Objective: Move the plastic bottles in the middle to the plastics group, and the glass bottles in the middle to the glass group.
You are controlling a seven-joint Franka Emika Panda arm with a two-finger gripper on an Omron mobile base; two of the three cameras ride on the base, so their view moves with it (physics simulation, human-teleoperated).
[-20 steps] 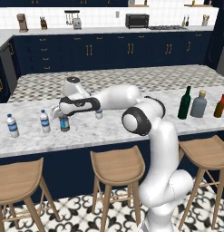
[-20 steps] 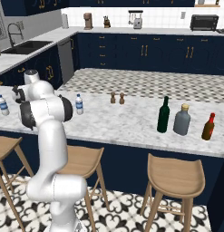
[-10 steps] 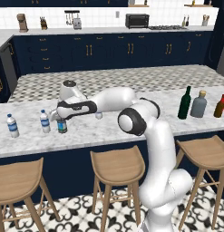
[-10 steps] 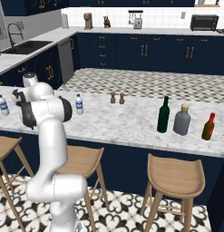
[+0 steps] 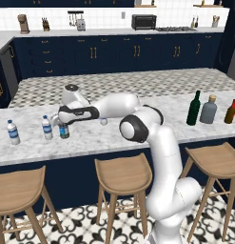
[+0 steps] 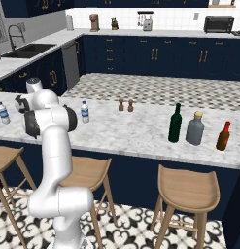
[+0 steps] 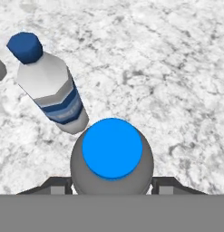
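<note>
My gripper [image 5: 63, 125] is shut on the dark smoky-grey plastic bottle [image 5: 64, 132], which stands upright at counter level. In the hand view its blue cap [image 7: 112, 148] sits between my fingertips [image 7: 59, 184]. Just to its left are the two clear water bottles of the plastics group [image 5: 46, 127] [image 5: 13, 132]; the nearer one [image 7: 50, 90] is close beside the held bottle. Another clear labelled bottle [image 6: 84, 112] stands mid-counter, mostly behind my arm in the left base view. The tall green glass bottle [image 5: 193, 108] stands beside the squat grey-blue bottle [image 5: 209, 109] and the amber-red bottle [image 5: 230, 112].
Two small shakers [image 6: 125, 105] stand mid-counter. The marble island counter [image 5: 138, 138] has wooden stools [image 5: 122, 174] along its near edge. Open marble lies between my arm and the glass bottles at the right end.
My gripper has carried the dark bottle slightly left and down, closer to the clear bottles. The other bottles have not moved.
</note>
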